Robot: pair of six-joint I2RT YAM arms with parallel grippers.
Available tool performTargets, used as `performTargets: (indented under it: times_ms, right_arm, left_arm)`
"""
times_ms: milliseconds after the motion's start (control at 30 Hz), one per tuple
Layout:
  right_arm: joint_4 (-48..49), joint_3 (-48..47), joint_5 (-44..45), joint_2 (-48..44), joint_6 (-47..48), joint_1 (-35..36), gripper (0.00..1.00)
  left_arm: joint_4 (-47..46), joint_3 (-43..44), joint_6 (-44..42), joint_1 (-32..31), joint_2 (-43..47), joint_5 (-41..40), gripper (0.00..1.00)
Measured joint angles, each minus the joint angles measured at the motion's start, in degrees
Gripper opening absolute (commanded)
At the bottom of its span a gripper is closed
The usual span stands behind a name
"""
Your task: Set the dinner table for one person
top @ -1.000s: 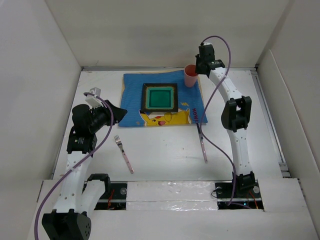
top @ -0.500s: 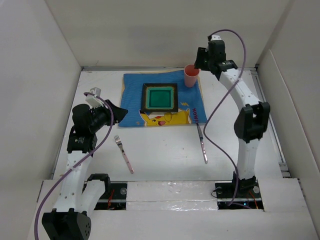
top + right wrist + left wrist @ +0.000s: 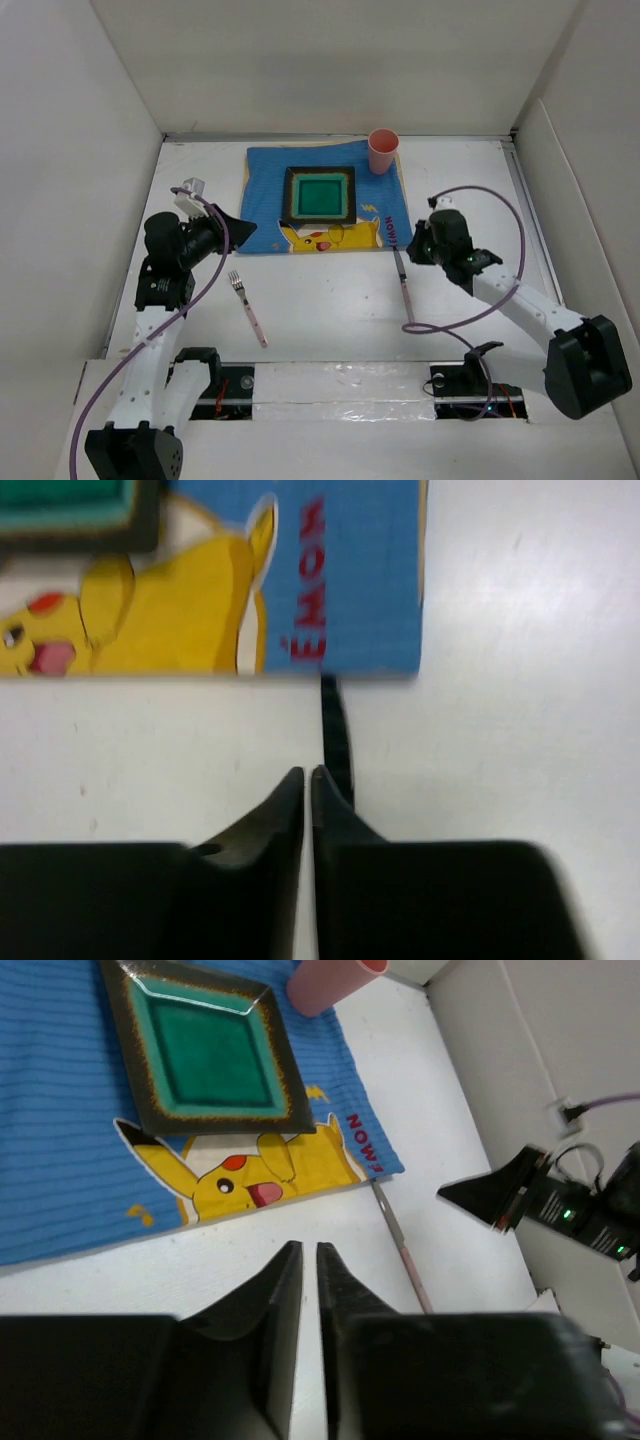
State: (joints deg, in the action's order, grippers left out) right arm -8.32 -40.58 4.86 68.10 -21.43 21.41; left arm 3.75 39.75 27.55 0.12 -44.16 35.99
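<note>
The white dinner table (image 3: 320, 300) carries a blue Pikachu cloth (image 3: 265, 180) with a green square plate (image 3: 320, 194) on it. A pink cup (image 3: 382, 152) stands upright at the cloth's back right corner. A pink-handled fork (image 3: 247, 308) lies left of centre. A pink-handled knife (image 3: 404, 288) lies right of centre, below the cloth. My right gripper (image 3: 412, 247) is shut and empty, low beside the knife's blade (image 3: 335, 730). My left gripper (image 3: 243, 228) is shut and empty, above the table at the cloth's left edge, behind the fork.
White walls enclose the table on the left, back and right. The arm bases sit along the near edge. In the left wrist view the plate (image 3: 205, 1055), cup (image 3: 325, 982) and knife (image 3: 400, 1245) show beyond my fingers, with the right arm (image 3: 560, 1205) at the right.
My right arm has swung from the cup at the back down and forward to the knife's blade. The cup stays standing on the cloth. The left arm has barely moved.
</note>
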Motion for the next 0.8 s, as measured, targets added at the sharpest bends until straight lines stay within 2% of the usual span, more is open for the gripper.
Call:
performTargets:
  times_ms: [67,200,367,700,800]
  right_arm:
    - [-3.3,3.7,-0.2,-2.6,-1.9,2.5,0.3]
    - [-9.2,5.4,0.7,-6.2,-5.7,5.8,0.52]
    - [-11.9,5.9,1.6,-5.3,-8.2,8.8,0.53]
    - [-21.5,0.6,7.1,10.4,-12.5,18.4,0.49]
    - [-23.2,-2.0,9.0,13.3,-13.9,20.7,0.43]
  left_arm:
    - [-0.6,0.0,0.4,0.0,0.2,0.4,0.22]
    - [-1.9,0.0,1.0,0.0,1.7,1.9,0.25]
    - [-2.6,0.0,1.5,0.0,3.6,3.3,0.26]
    - [-4.3,0.0,2.3,0.0,6.1,5.9,0.26]
    - [-4.4,0.0,2.5,0.0,6.1,6.5,0.26]
